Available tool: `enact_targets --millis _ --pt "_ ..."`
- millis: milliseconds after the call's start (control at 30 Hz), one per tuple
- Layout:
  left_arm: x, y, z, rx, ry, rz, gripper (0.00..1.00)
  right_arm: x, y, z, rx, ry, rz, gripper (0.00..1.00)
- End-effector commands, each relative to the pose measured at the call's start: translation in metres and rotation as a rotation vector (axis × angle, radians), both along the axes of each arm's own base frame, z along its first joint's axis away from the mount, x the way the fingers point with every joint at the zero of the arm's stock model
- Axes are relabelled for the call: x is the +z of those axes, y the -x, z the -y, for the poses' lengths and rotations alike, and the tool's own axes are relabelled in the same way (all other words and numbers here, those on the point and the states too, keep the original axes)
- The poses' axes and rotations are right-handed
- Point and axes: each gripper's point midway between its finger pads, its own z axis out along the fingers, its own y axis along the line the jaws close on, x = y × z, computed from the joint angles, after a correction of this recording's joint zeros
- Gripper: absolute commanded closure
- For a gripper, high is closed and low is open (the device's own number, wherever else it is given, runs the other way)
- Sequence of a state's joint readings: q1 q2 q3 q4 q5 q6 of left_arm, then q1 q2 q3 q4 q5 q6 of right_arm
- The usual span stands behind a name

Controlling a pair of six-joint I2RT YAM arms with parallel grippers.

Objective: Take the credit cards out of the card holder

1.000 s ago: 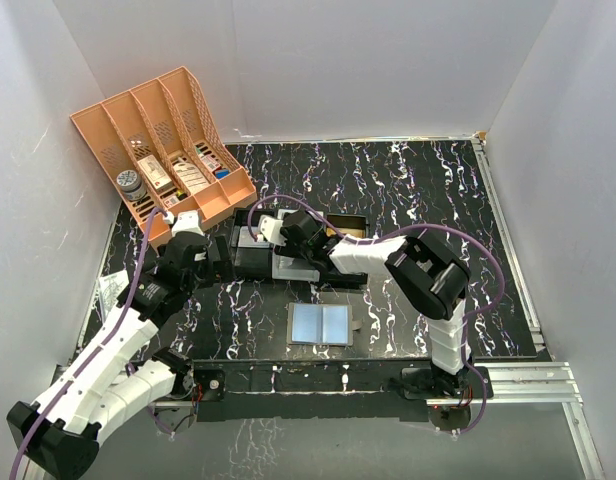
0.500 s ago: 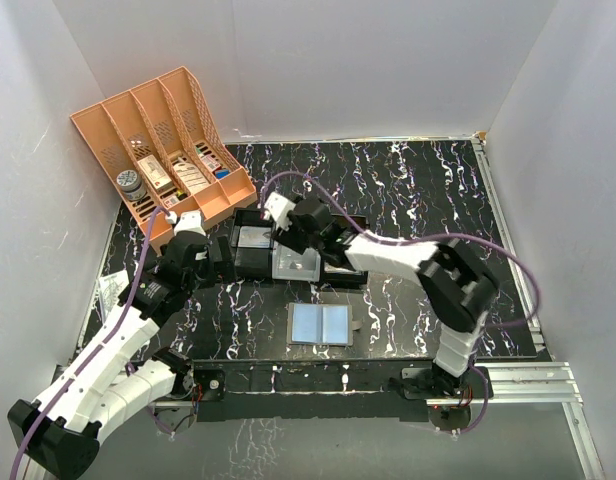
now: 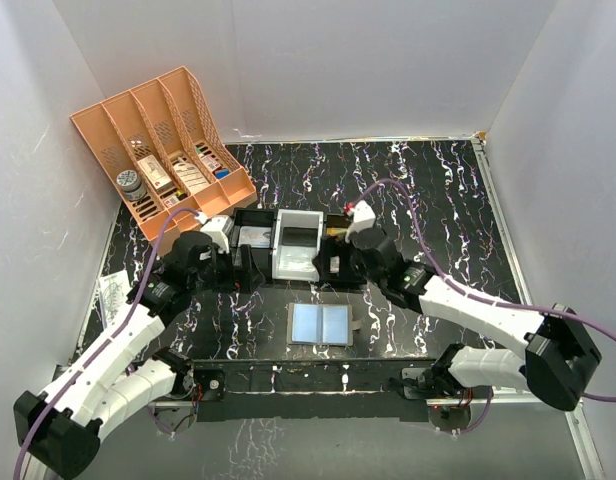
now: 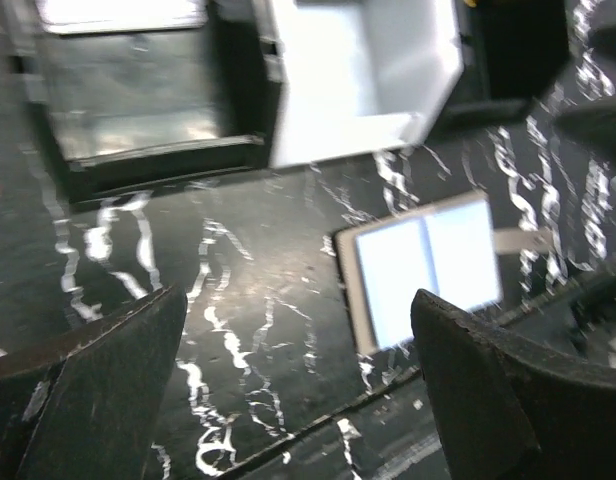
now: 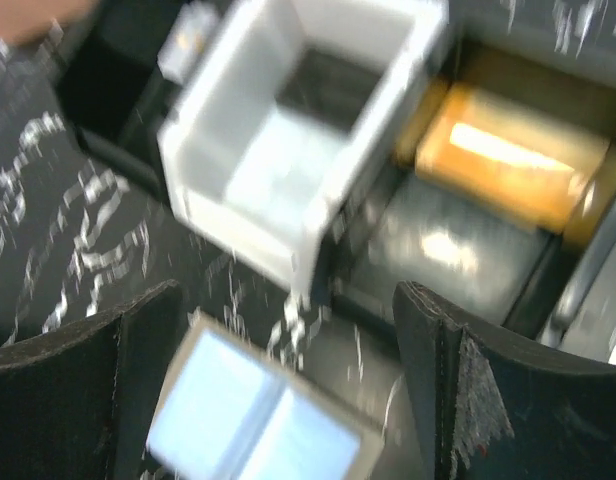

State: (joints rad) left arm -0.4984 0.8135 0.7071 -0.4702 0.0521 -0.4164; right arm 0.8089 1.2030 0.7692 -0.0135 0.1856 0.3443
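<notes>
The card holder lies open and flat near the table's front, both pale-blue faces up, its tab on the right. It also shows in the left wrist view and the right wrist view. A gold-orange credit card lies in a black tray. A dark card lies in the white tray, and a pale card in the left black tray. My left gripper is open and empty, left of and beyond the holder. My right gripper is open and empty, just beyond the holder.
A peach rack with small labelled boxes stands at the back left. Three trays sit in a row beyond the holder: the black tray, the white tray and a black tray. White walls enclose the table.
My right arm has swung back from over the left trays to the right, and its gripper now hangs just beyond the holder. My left gripper has moved right, towards the holder.
</notes>
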Motion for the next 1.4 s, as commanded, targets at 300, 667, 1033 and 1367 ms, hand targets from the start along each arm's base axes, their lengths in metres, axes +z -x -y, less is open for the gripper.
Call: enact_targets --millis 300,667,1033,1367 --pt "-0.047 0.058 0.093 -0.269 0.311 -0.300 0.22 -0.070 0.108 0.030 -0.052 -0.350 -0.487 0.33" --pt "-0.076 0.066 0.110 -0.237 0.243 -0.374 0.32 -0.103 0.121 0.033 -0.097 -0.291 -0.626 0.53" --pt "-0.088 0.065 0.118 -0.214 0.221 -0.360 0.44 -0.135 0.129 0.041 -0.127 -0.283 -0.666 0.60" --pt "-0.110 0.069 0.117 -0.189 0.173 -0.402 0.50 -0.144 0.130 0.042 -0.144 -0.269 -0.690 0.64"
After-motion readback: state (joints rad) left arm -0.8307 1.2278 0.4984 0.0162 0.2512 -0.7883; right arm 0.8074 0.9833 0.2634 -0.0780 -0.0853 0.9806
